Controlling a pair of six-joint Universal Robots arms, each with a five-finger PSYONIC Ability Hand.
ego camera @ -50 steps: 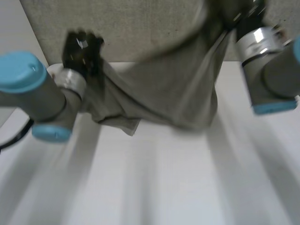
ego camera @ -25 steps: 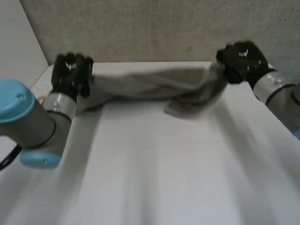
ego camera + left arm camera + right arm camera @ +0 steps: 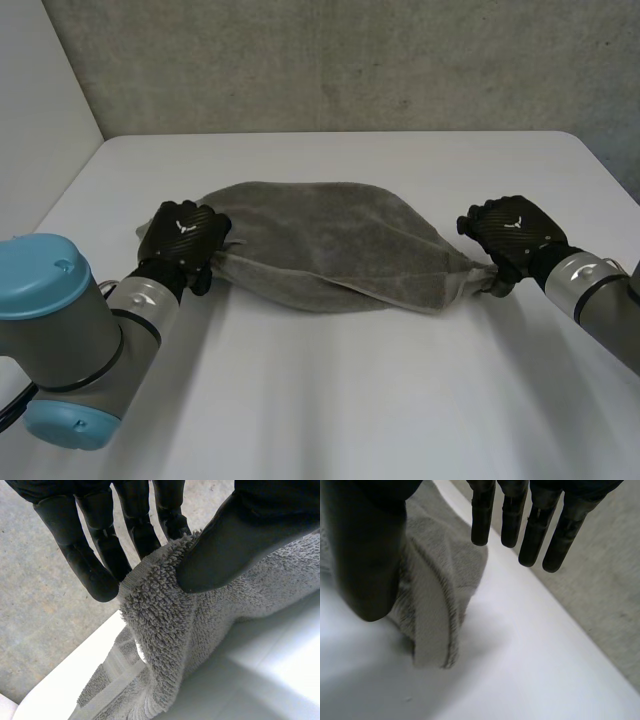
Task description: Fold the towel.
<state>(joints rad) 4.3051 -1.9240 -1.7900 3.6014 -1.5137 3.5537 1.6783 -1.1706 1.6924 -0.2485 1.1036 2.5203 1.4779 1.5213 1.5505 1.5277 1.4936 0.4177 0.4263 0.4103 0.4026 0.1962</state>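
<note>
Towel (image 3: 330, 245) (grey terry), left hand (image 3: 183, 235) pinching one end, right hand (image 3: 512, 228) straight-fingered at other

The towel (image 3: 330, 250) lies across the middle of the table (image 3: 330, 400), somewhat nearer the far edge than the near one, its length running left to right. The left hand (image 3: 183, 235) is at the towel's left end, with the edge there pinched between thumb and fingers. The right hand (image 3: 512, 228) is at the right end — thumb beside the bunched corner, fingers straight and apart from it. Behind the far edge stands a wall (image 3: 330, 70).
</note>
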